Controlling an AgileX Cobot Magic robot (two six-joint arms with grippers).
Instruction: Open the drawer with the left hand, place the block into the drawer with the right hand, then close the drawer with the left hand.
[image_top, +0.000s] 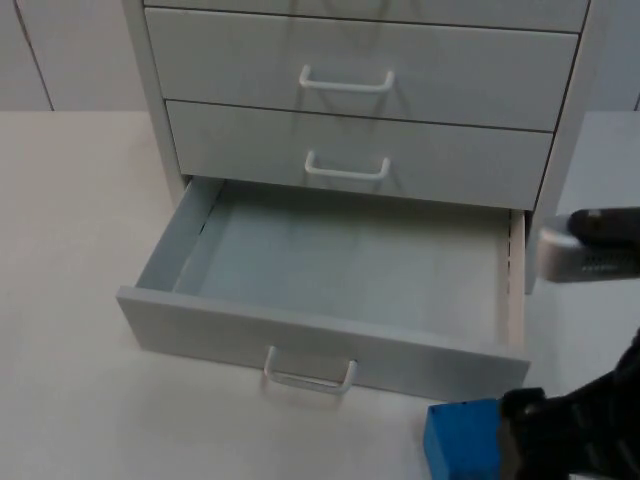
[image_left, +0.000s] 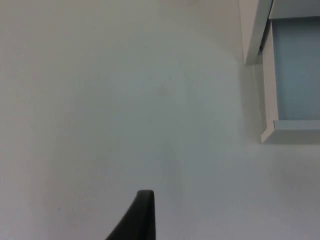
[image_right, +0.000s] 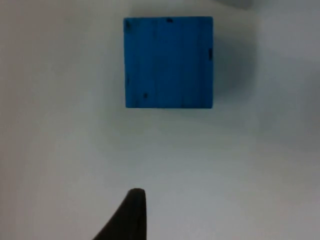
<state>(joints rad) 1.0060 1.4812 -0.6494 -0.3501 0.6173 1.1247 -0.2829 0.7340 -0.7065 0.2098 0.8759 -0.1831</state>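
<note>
The grey cabinet's bottom drawer (image_top: 330, 340) stands pulled out, its pale blue inside bare; its white handle (image_top: 308, 375) faces me. A blue block (image_top: 460, 438) lies on the white table in front of the drawer's right corner. My right gripper (image_top: 535, 435) hovers just right of the block, and its arm covers the block's right side. In the right wrist view the block (image_right: 168, 62) lies flat on the table ahead of the gripper (image_right: 131, 215), apart from it. My left gripper (image_left: 142, 215) waits over bare table to the left of the drawer's front corner (image_left: 272, 131).
Two shut drawers with white handles (image_top: 346, 82) (image_top: 347, 170) sit above the open one. The cabinet's side (image_left: 255, 30) rises beside the open drawer. White table (image_top: 70, 250) stretches left of the cabinet and along the front.
</note>
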